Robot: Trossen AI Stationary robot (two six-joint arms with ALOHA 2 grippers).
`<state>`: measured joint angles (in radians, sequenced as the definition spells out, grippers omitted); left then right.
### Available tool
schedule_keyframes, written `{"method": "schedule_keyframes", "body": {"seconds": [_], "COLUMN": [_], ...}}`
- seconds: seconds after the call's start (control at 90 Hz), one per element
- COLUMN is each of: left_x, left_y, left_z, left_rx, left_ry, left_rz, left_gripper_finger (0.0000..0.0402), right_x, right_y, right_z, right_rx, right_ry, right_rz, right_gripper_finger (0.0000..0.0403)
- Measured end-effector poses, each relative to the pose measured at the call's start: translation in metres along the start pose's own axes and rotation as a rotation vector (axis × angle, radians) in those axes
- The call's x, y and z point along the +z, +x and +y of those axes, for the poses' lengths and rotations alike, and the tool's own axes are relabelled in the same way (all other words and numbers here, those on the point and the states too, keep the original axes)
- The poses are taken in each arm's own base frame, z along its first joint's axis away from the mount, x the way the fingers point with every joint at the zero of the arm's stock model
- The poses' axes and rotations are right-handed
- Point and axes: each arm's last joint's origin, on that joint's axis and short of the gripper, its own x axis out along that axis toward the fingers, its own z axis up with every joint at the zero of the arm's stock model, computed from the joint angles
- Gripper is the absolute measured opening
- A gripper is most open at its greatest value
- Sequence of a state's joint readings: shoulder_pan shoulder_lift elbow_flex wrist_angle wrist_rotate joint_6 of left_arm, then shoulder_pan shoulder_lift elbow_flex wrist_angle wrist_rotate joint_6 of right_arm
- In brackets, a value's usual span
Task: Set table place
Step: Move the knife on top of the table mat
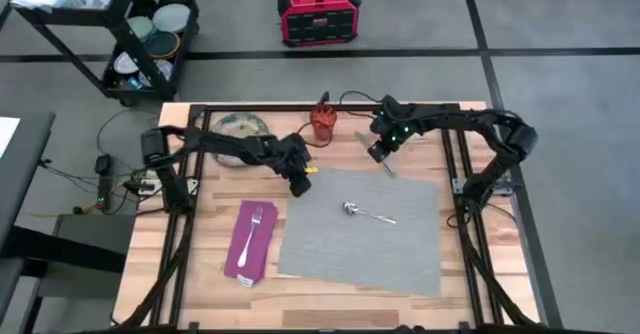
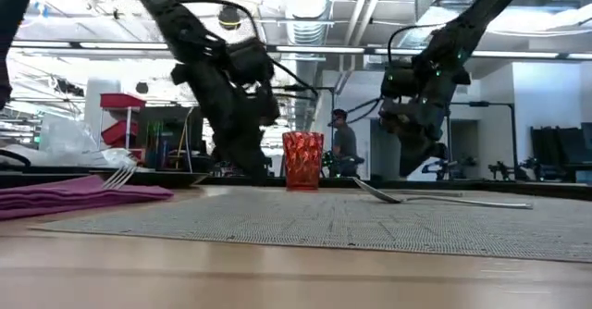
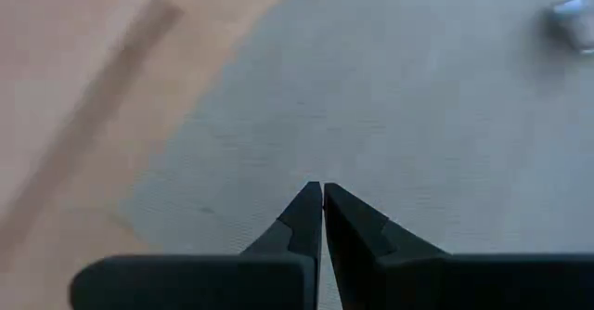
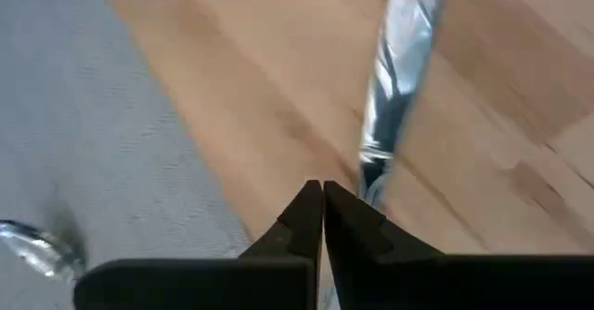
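Showing knife [image 4: 394, 78] close, right wrist only

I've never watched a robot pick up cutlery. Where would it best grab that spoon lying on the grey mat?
Probably mid-handle, from straight above. The spoon lies flat on the mat with clear space all around; its thin straight handle suits two fingers closing across it, whereas the rounded bowl would likely slip.

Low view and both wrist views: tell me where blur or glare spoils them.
Low view: bright ceiling lights glare behind the arms, near mat edge soft. Left wrist view: spoon blurred at the corner. Right wrist view: knife smeared with glare, wood grain soft.
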<state>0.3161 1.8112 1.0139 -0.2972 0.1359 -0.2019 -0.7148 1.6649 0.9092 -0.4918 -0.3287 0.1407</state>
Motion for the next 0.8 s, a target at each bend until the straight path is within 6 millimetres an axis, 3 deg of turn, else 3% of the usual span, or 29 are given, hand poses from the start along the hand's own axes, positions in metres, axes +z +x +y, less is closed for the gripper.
{"method": "schedule_keyframes", "body": {"seconds": [0.244,0.389,0.489,0.589,0.7,0.8], "left_x": [0.001,-0.002,-0.002,-0.002,-0.002,-0.002], "left_y": [0.014,0.013,0.013,0.012,0.013,0.013], "left_z": [0.012,0.019,0.024,0.027,0.028,0.028], "left_rx": [0.068,0.081,0.084,0.084,0.089,0.088], "left_ry": [-0.002,-0.016,-0.034,-0.045,-0.047,-0.068], "left_rz": [0.179,0.213,0.222,0.226,0.218,0.208], "left_gripper_finger": [0.0,0.0,0.0,0.0,0.0,0.0], "right_x": [-0.005,-0.019,-0.039,-0.055,-0.064,-0.064], "right_y": [0.013,0.011,-0.004,-0.032,-0.056,-0.064], "right_z": [-0.012,-0.001,0.022,0.053,0.075,0.075], "right_rx": [-0.004,0.0,0.029,0.06,0.067,0.015], "right_ry": [0.038,0.043,0.013,-0.1,-0.148,-0.136], "right_rz": [0.092,0.223,0.358,0.366,0.271,0.151], "right_gripper_finger": [0.0,0.0,0.0,0.0,0.0,0.0]}}
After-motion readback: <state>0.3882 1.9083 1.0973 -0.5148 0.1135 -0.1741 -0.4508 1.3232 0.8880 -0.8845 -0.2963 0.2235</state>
